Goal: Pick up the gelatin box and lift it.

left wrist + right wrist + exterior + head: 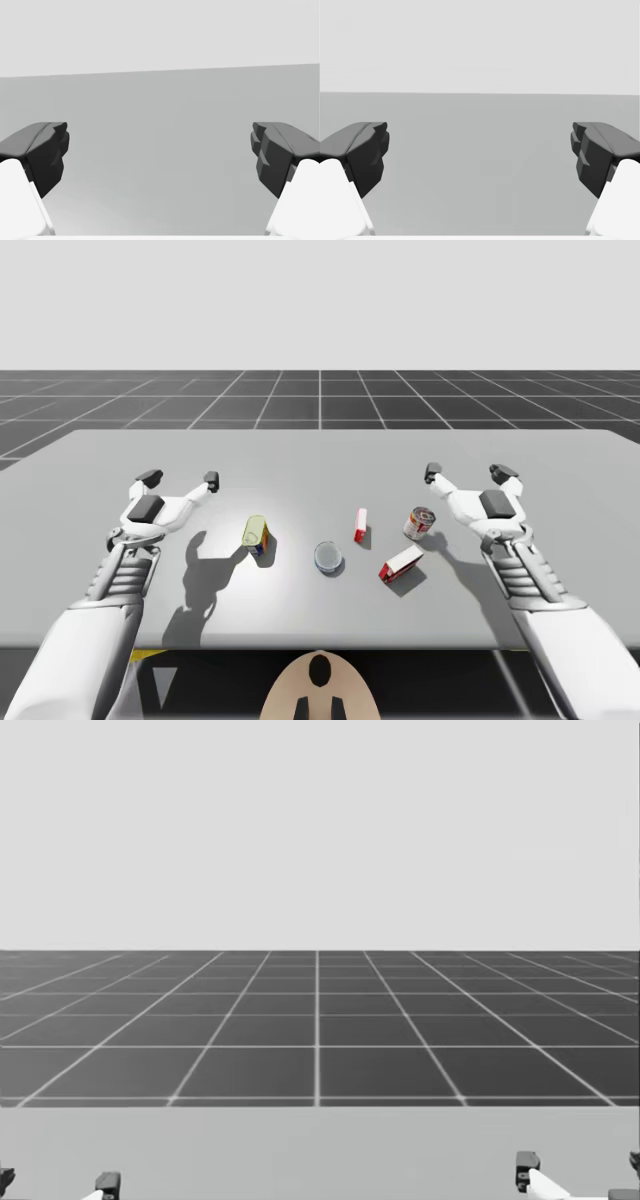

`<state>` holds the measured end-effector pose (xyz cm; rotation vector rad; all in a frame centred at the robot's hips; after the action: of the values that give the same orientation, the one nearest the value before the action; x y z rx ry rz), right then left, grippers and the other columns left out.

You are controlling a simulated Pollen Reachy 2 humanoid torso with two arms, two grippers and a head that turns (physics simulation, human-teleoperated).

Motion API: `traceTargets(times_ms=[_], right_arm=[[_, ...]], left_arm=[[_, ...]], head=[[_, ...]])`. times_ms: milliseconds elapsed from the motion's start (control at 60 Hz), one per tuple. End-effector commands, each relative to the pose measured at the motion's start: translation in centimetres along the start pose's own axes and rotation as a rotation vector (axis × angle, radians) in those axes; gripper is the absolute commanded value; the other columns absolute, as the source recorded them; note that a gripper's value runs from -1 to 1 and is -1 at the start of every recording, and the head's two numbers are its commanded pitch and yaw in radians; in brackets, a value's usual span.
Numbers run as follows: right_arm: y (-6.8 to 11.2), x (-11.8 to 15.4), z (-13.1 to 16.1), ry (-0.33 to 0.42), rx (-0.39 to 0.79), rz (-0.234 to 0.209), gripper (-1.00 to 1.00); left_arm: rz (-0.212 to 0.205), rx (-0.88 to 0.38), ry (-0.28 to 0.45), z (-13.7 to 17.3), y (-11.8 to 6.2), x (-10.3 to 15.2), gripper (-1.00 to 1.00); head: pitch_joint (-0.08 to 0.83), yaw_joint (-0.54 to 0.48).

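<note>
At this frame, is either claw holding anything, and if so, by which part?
Nothing is held. The left claw and the right claw are both open, each with only the bare table ahead of it.

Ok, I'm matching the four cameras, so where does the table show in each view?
High view: the table spans the middle band.
Head view: a pale strip along the bottom, below the grid floor.
Left wrist view: the table lies under and ahead of the open left gripper.
Right wrist view: the table lies under and ahead of the open right gripper.
Shared landmark: the table's far edge, a straight line in all four.
</note>
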<state>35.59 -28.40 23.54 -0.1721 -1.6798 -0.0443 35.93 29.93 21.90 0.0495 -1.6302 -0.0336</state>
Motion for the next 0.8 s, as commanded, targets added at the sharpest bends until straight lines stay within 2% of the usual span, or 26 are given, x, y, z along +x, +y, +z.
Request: traceTargets(times_ms=[17,183,583,800], right_arm=[[0.18,-0.10,0.18,-0.015,0.004,-0.003,-1.00],[0.18,0.17,0.20,-0.021,0.025,-0.002,-1.00],[0.30,0.22,0.23,-0.017,0.003,0.029,-1.00],[0.48,0.01,0.13,-0.015,0.001,0.049,-1.00]], left_arm=[[-0.003,0.001,-0.003,-0.01,0.02,-0.03,-1.00],[-0.009,0.002,-0.007,0.01,-0.02,-0.04,-1.00],[-0.037,-0.001,-0.017,0.04,-0.24,-0.11,-1.00],[-0.049,-0.006,-0.024,0.13,-0.37,-0.02,-1.00]], head=[[-0.010,-0.01],[0.045,-0.01],[0.428,-0.04],[0.553,-0.09]])
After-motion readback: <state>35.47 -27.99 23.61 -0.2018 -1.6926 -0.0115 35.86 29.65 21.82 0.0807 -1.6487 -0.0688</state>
